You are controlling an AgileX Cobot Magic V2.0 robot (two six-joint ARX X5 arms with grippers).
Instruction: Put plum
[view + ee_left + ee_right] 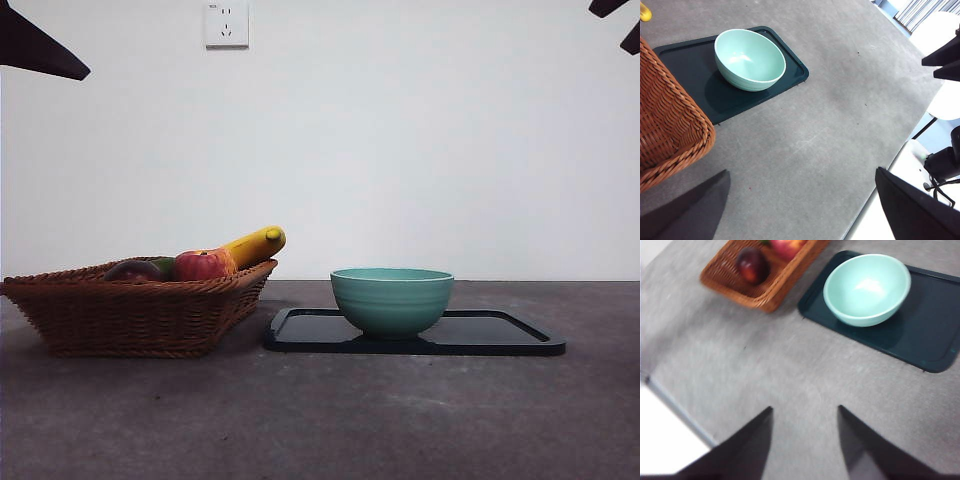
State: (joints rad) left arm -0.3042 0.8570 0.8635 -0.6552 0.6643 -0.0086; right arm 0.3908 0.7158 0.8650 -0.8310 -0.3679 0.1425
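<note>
In the wicker basket (757, 292), beside the apple (787, 246), the plum (752, 265) lies ungrasped; both our grippers (800, 210) (805, 440) hover with fingers apart, and next we must reach it.

Low front camera level across table, both wrist cameras high overhead, all sharing bowl (391, 300).

A staged robot test bench in a lab or office room: a bare grey surface (320, 420) set against a blank white wall (400, 140) with one power socket (226, 23), a wicker fruit basket (130, 315) beside a bowl (391, 298) on a dark tray (500, 335).
</note>
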